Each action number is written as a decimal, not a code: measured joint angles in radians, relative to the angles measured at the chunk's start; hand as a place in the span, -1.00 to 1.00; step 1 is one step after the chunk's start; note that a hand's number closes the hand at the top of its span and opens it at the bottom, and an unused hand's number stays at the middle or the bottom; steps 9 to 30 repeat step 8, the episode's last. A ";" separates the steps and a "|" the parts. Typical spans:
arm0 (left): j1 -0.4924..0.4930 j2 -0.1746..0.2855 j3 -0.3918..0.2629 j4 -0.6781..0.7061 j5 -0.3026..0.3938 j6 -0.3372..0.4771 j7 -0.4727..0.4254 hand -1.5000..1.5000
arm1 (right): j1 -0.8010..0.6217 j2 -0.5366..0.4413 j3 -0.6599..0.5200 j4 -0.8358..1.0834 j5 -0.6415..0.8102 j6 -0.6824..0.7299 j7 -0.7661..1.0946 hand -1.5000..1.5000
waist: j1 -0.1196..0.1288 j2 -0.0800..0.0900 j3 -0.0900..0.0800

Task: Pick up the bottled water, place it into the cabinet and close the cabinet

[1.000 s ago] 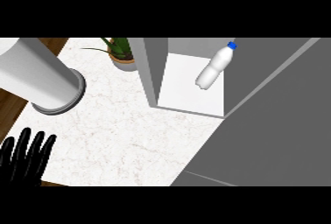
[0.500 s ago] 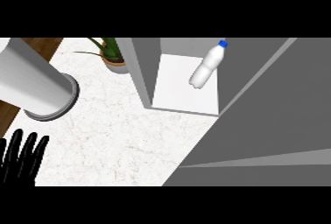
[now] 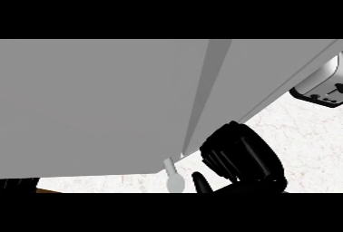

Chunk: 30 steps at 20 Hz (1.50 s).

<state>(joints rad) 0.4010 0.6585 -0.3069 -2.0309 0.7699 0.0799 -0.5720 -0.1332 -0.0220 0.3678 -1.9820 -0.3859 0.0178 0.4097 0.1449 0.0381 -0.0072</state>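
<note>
The grey cabinet [image 3: 100,104] fills most of the head view, and only its flat outer faces and one narrow vertical edge [image 3: 209,90] show. The bottled water is hidden. My right hand [image 3: 241,156] is at the cabinet's lower right corner, with its relaxed fingers resting against the door's edge and the thumb [image 3: 201,181] standing apart. It holds nothing. A small pale handle-like piece [image 3: 173,176] hangs just left of the thumb. A dark sliver of my left hand [image 3: 17,185] shows at the lower left edge.
A shiny toaster [image 3: 323,86] stands at the right edge on the white marble counter [image 3: 301,131]. A strip of counter [image 3: 114,182] also shows below the cabinet.
The view has swung sharply. The open cabinet with the bottle standing inside is gone from sight, and grey cabinet faces now fill the frame. My right hand has come into view.
</note>
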 measured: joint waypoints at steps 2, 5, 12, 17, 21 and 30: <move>-0.002 0.003 0.006 0.002 0.007 -0.008 0.003 -1.00 | -0.103 0.009 -0.026 0.095 -0.010 -0.064 -0.006 1.00 | 0.003 -0.002 0.001; -0.005 0.002 0.012 0.015 0.015 -0.018 0.005 -1.00 | -0.262 0.014 -0.068 0.245 -0.034 -0.153 -0.020 1.00 | 0.002 -0.003 0.004; -0.006 -0.001 0.015 0.019 0.024 -0.022 0.010 -1.00 | -0.396 0.014 -0.095 0.388 -0.071 -0.213 -0.041 1.00 | -0.011 -0.010 0.010; -0.006 -0.001 0.015 0.019 0.024 -0.022 0.010 -1.00 | -0.396 0.014 -0.095 0.388 -0.071 -0.213 -0.041 1.00 | -0.011 -0.010 0.010; -0.006 -0.001 0.015 0.019 0.024 -0.022 0.010 -1.00 | -0.396 0.014 -0.095 0.388 -0.071 -0.213 -0.041 1.00 | -0.011 -0.010 0.010; -0.006 -0.001 0.015 0.019 0.024 -0.022 0.010 -1.00 | -0.396 0.014 -0.095 0.388 -0.071 -0.213 -0.041 1.00 | -0.011 -0.010 0.010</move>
